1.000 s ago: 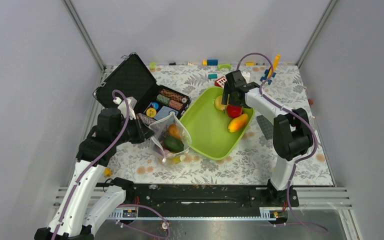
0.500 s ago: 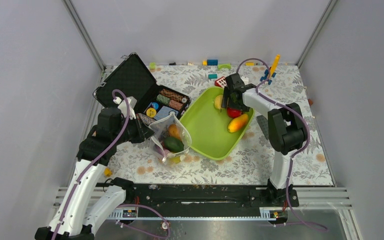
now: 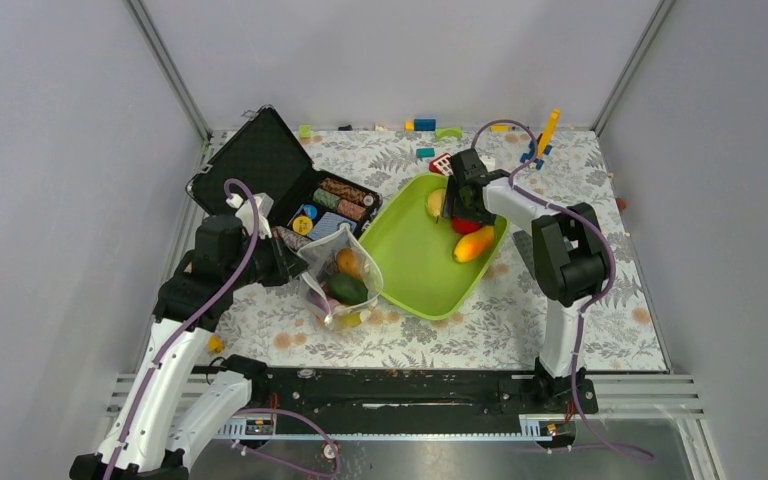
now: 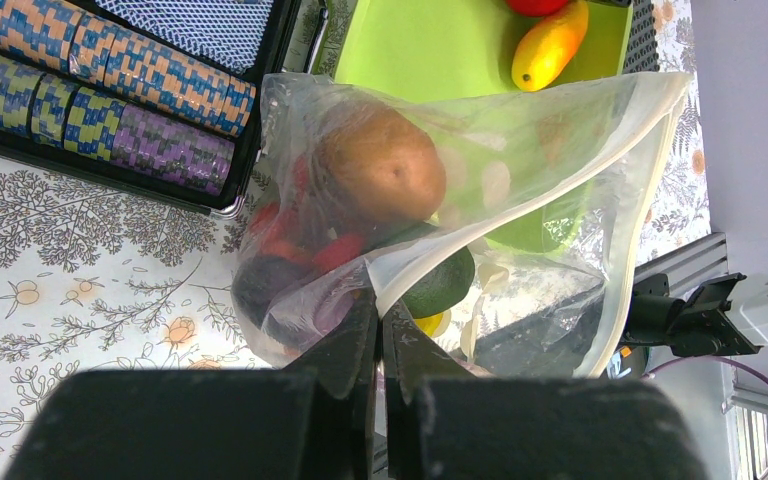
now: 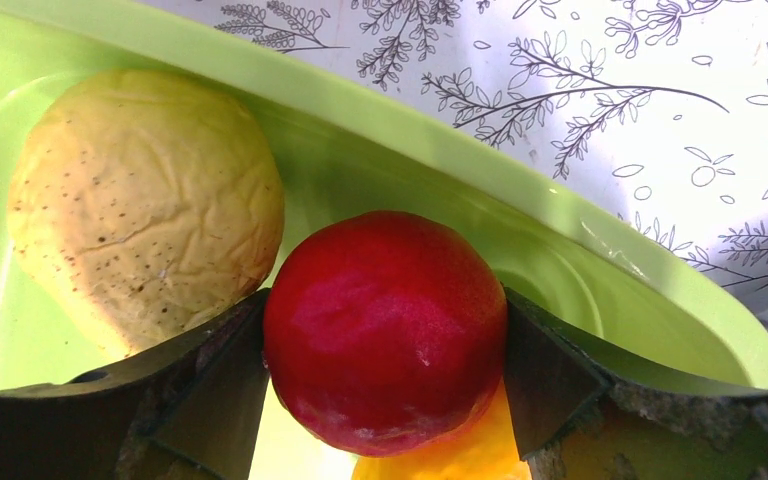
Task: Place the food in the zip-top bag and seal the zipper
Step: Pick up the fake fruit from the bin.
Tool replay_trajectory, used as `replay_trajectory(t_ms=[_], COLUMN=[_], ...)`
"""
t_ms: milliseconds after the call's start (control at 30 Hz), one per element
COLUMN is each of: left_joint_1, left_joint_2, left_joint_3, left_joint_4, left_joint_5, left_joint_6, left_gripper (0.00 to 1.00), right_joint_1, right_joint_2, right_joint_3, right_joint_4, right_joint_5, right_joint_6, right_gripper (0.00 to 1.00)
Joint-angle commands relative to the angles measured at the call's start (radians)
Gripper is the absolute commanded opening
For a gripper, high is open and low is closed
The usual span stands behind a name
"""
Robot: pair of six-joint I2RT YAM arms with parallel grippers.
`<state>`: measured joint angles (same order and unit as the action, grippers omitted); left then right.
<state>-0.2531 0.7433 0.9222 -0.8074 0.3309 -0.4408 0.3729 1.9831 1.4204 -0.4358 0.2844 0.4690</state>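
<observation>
The clear zip-top bag (image 3: pixel 338 270) stands open left of the lime-green tray (image 3: pixel 415 275). It holds a brown potato (image 4: pixel 380 165), a dark avocado (image 4: pixel 442 285) and red pieces. My left gripper (image 4: pixel 379 320) is shut on the bag's whitish zipper edge (image 4: pixel 400 278) and holds the mouth up. My right gripper (image 5: pixel 385 370) is at the tray's far end, shut on the red apple (image 5: pixel 385 325), with a finger (image 5: pixel 210 385) pressed on each side. The yellowish ball (image 5: pixel 145 200) lies just left of the apple and the orange mango (image 3: pixel 474 244) just in front of it.
An open black case of striped poker chips (image 3: pixel 300 190) sits behind the bag, close to the left arm. Small toy blocks (image 3: pixel 425 125) lie along the back edge of the floral table. A dark flat piece (image 3: pixel 532 255) lies right of the tray.
My right gripper has come down and in over the red apple at the tray's far end and closed on it. The left arm and the bag have not moved.
</observation>
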Motion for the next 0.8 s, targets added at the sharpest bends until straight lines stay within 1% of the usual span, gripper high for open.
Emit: replay_trajectory(t_ms=[0,133,267,433,767], left_joint_1=[0.010,0.009,0.009,0.011,0.013], left_joint_2=[-0.012,-0.010,-0.009,-0.005,-0.003], left_joint_3=[0.000,0.000,-0.001,-0.002,-0.002], left_joint_4=[0.050,0.051,0.050,0.050,0.051], left_joint_5=[0.005,0.006,0.007,0.009,0.015], left_joint_6=[0.016,0.016,0.016,0.016,0.017], left_gripper=[0.00,0.00,0.00,0.00,0.00], right_joint_1=[-0.003,-0.003,-0.003,-0.003,-0.003], right_joint_2=[-0.101,-0.170,-0.244,-0.336,-0.506], right_joint_3=[-0.021,-0.064,-0.101,-0.146,-0.226], right_joint_4=[0.046,0.068,0.090,0.127,0.210], right_joint_5=[-0.016,-0.029,-0.075,-0.154,-0.325], right_joint_6=[0.003,0.004,0.007,0.010,0.017], right_gripper=[0.69,0.65,0.64,0.61,0.60])
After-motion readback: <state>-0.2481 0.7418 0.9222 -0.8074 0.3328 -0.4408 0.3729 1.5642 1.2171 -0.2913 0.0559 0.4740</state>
